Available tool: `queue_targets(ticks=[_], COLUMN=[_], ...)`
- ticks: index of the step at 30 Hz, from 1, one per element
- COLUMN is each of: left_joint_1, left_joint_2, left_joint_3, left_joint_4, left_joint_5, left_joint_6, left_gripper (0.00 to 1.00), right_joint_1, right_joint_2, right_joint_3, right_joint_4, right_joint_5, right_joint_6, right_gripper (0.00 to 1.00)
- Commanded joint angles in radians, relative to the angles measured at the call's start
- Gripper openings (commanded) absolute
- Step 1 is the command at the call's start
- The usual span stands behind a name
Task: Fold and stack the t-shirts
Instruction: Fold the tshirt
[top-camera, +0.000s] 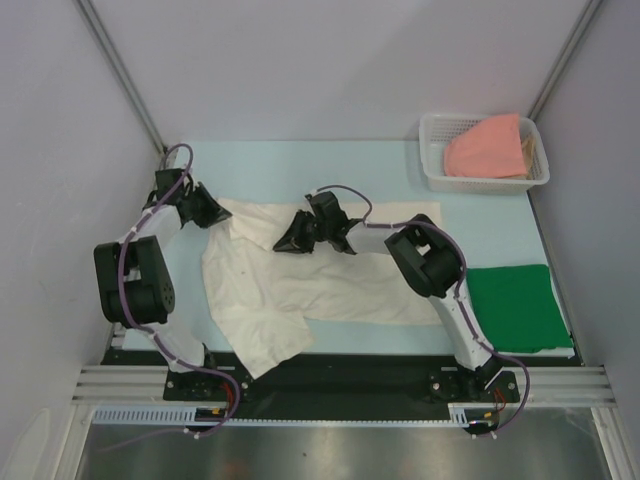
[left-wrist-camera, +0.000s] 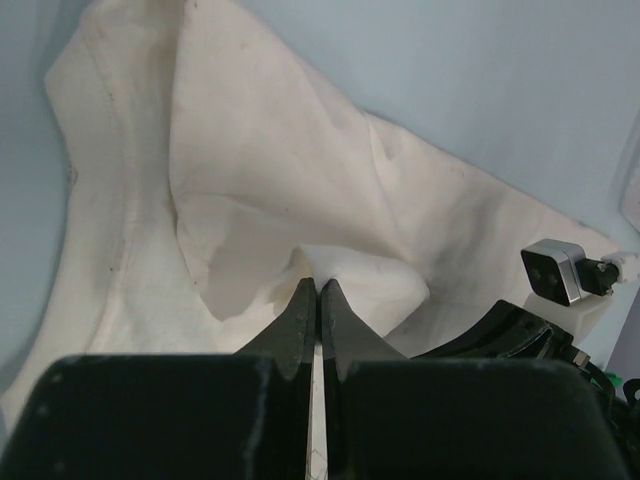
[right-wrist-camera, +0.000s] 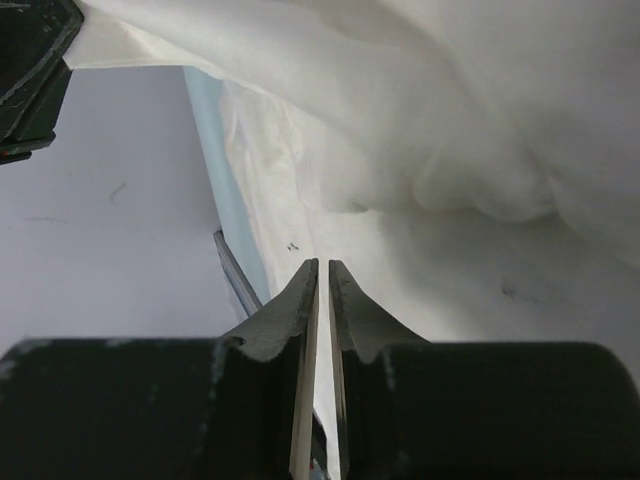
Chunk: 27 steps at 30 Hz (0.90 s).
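The cream-white t-shirt (top-camera: 330, 285) lies spread and rumpled across the middle of the table, with one flap hanging toward the near edge. My left gripper (top-camera: 222, 214) is at its far left corner. In the left wrist view its jaws (left-wrist-camera: 318, 284) are pressed together, with a puffed fold of the shirt (left-wrist-camera: 250, 170) at the tips. My right gripper (top-camera: 282, 243) is on the shirt's left part, well in from the far edge. Its jaws (right-wrist-camera: 322, 263) are almost together on the cloth (right-wrist-camera: 480, 100), which rises in a ridge between the two grippers. The dark green t-shirt (top-camera: 515, 305) lies folded at the right.
A white lattice basket (top-camera: 432, 152) stands at the far right corner and holds the salmon-pink t-shirt (top-camera: 485, 148). Grey walls close in the table on the left, back and right. Both arm bases sit on the black rail at the near edge.
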Motion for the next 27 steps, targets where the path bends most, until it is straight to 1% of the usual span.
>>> queue_targets(ticks=[1, 4, 7, 11, 13, 15, 17, 22, 26, 27], left_joint_1=[0.003, 0.003, 0.003, -0.002, -0.003, -0.005, -0.006, -0.006, -0.006, -0.006], left_joint_2=[0.029, 0.051, 0.069, 0.065, 0.06, 0.057, 0.053, 0.03, 0.01, 0.005], left_joint_3=[0.052, 0.07, 0.078, 0.07, 0.069, 0.067, 0.066, 0.047, 0.029, 0.029], left_joint_4=[0.066, 0.064, 0.075, 0.086, 0.08, 0.074, 0.067, 0.061, 0.06, 0.052], left_joint_5=[0.025, 0.015, 0.018, 0.025, 0.028, 0.025, 0.025, 0.025, 0.025, 0.02], left_joint_6=[0.018, 0.027, 0.02, 0.01, 0.012, 0.015, 0.017, 0.02, 0.023, 0.024], left_gripper=[0.0, 0.0, 0.0, 0.0, 0.0, 0.0, 0.01, 0.0, 0.0, 0.0], right_joint_1=[0.002, 0.006, 0.006, 0.006, 0.011, 0.02, 0.031, 0.037, 0.039, 0.039], right_joint_2=[0.044, 0.076, 0.089, 0.095, 0.095, 0.098, 0.104, 0.119, 0.124, 0.124], right_joint_3=[0.073, 0.113, 0.119, 0.129, 0.126, 0.132, 0.142, 0.149, 0.162, 0.165], right_joint_4=[0.041, 0.018, 0.034, -0.007, -0.012, -0.027, -0.044, -0.048, -0.042, -0.048], right_joint_5=[0.013, 0.015, 0.027, 0.048, 0.05, 0.065, 0.082, 0.15, 0.164, 0.165], right_joint_6=[0.035, 0.036, 0.047, 0.052, 0.064, 0.064, 0.07, 0.119, 0.128, 0.125], right_gripper=[0.14, 0.18, 0.24, 0.31, 0.32, 0.37, 0.39, 0.38, 0.29, 0.21])
